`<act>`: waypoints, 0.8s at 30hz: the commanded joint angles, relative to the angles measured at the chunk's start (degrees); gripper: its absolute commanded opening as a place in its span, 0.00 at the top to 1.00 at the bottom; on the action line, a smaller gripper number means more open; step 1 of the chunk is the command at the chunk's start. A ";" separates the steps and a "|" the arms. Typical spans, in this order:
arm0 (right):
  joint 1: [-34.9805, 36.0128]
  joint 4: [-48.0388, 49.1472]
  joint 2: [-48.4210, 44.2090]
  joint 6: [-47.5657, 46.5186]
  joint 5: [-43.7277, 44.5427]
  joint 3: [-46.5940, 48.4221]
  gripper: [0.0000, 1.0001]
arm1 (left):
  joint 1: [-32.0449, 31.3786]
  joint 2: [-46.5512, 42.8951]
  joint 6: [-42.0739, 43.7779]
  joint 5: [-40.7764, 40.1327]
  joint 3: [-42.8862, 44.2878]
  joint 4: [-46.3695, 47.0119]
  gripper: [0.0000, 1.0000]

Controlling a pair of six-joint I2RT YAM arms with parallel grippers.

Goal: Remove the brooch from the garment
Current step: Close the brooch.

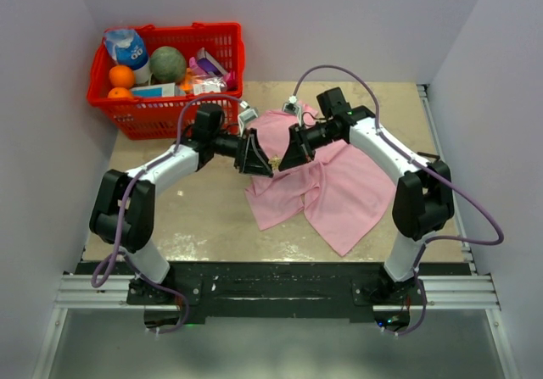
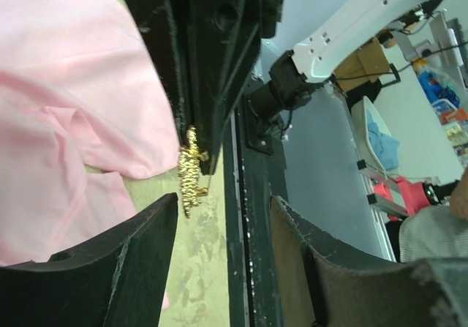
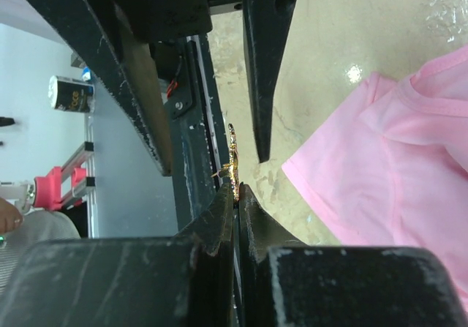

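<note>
While the left gripper (image 2: 224, 199) gapes around it, the right gripper (image 3: 235, 192) pinches the brooch (image 3: 232, 162) above the garment (image 1: 339, 188).

Brooch (image 3: 232, 159) end — hidden between right fingers (image 3: 218, 224).

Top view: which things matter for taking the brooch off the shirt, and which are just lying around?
Job: brooch; pink T-shirt; right pincer, shut on the brooch; left pincer, open beside it.
Lying about: red basket with oranges and round green fruit.
</note>
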 commanded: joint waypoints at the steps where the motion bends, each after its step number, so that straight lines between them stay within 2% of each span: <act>1: -0.02 0.44 -1.84 -0.45 0.03 -0.69 1.00 | 0.58 -1.17 5.60 -5.00 3.35 -3.88 0.43; 4: -0.02 0.62 -1.84 -0.27 0.03 -0.86 1.00 | 0.58 -0.99 6.93 -6.49 3.97 -6.78 0.47; 10: 0.07 1.94 -1.66 1.31 1.52 -1.13 1.00 | 0.14 -0.20 5.18 -5.45 4.06 -4.85 0.50; 14: 0.16 2.11 -1.40 2.10 2.84 -0.95 1.00 | -0.65 0.15 4.56 -5.36 4.50 -4.85 0.49; 18: 0.16 2.46 -1.05 2.63 3.99 -0.69 1.00 | -1.00 0.59 4.65 -6.06 4.76 -4.85 0.43; 24: 0.16 2.47 -1.13 2.54 3.20 -0.51 1.00 | -1.00 1.64 4.65 -5.88 5.55 -4.85 0.46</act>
